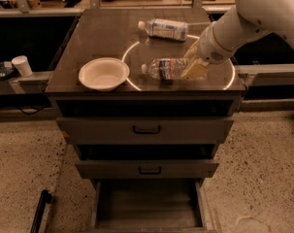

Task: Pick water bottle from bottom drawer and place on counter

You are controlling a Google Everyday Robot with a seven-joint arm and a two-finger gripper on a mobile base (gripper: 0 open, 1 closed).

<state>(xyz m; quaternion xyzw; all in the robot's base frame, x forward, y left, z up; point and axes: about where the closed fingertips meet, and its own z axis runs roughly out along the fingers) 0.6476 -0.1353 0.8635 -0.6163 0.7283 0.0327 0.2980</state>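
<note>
The water bottle (167,68), clear with a white cap and a dark label band, lies sideways just over the counter (103,38), inside the white circle, cap pointing left. My gripper (191,65) is shut on the bottle's base end, its cream fingers (195,71) on either side. The white arm reaches in from the upper right. The bottom drawer (147,208) is pulled open below, its grey inside bare.
A second bottle with a white-blue label (164,29) lies at the back of the counter. A white bowl (104,74) sits at the counter's front left. Two closed drawers with black handles (146,129) are above the open one. A white cup (23,65) stands on a ledge at left.
</note>
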